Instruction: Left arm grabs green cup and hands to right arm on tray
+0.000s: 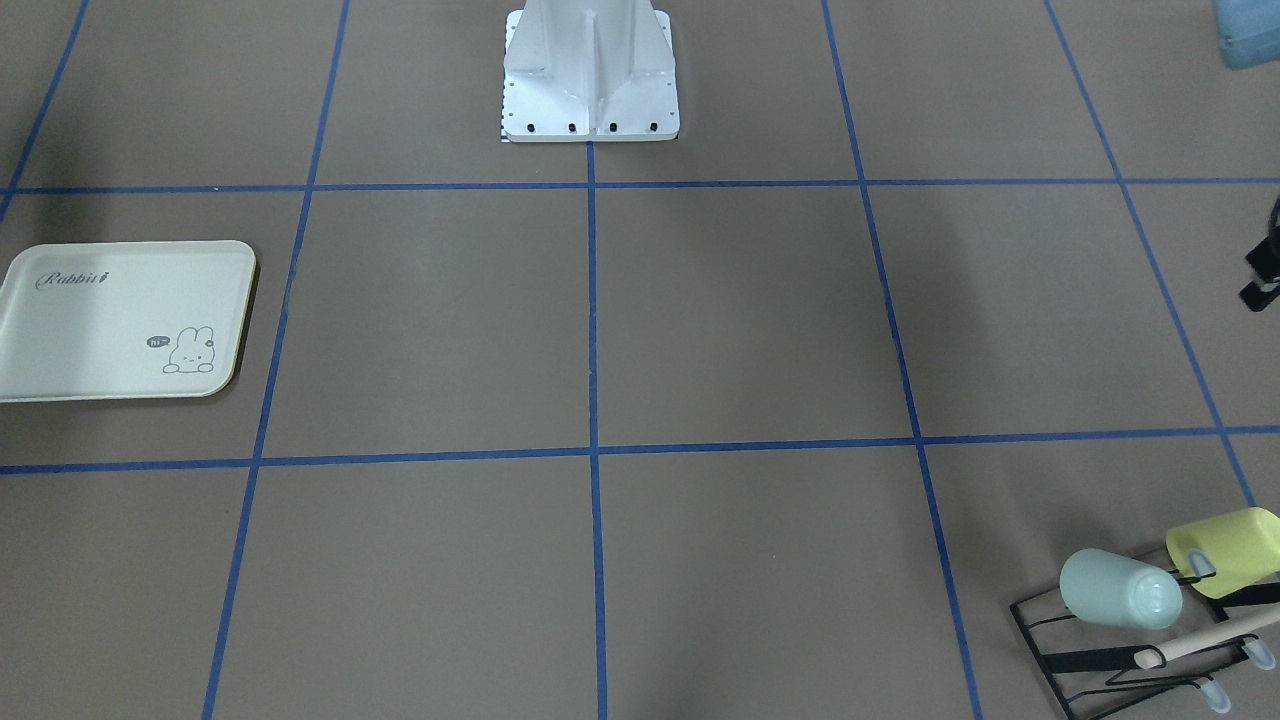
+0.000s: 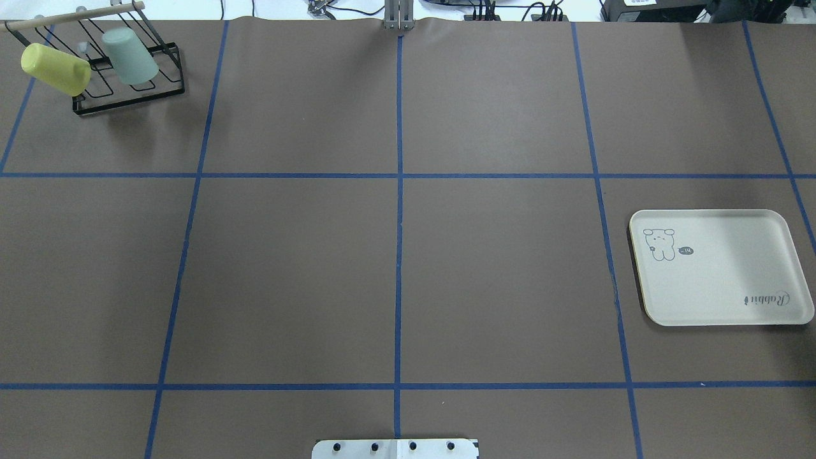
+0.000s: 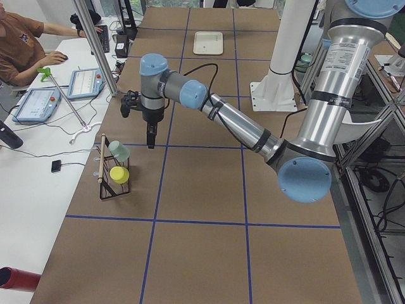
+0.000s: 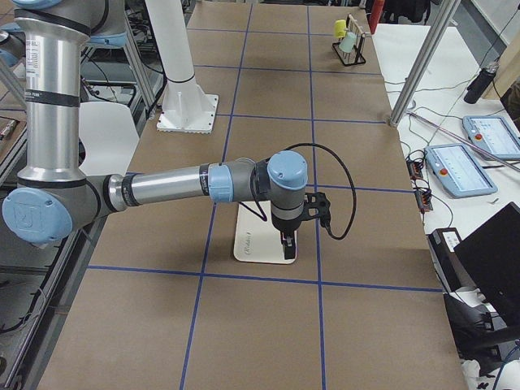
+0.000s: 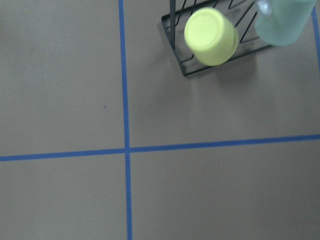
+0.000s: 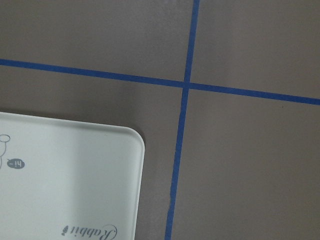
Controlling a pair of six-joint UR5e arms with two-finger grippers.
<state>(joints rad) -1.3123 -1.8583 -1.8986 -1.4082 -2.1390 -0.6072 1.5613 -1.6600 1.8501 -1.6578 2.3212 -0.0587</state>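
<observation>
Well apart: green cup (image 2: pixel 129 56), tray (image 2: pixel 720 290).

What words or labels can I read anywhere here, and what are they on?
"Rabbit": script printed on the tray.
"hi": in a small speech bubble beside the bunny drawing on that tray.
The tablet screens: too small to read.

Bright even light, soft shadow across the tray (image 1: pixel 120 320), wrist views blurred.
</observation>
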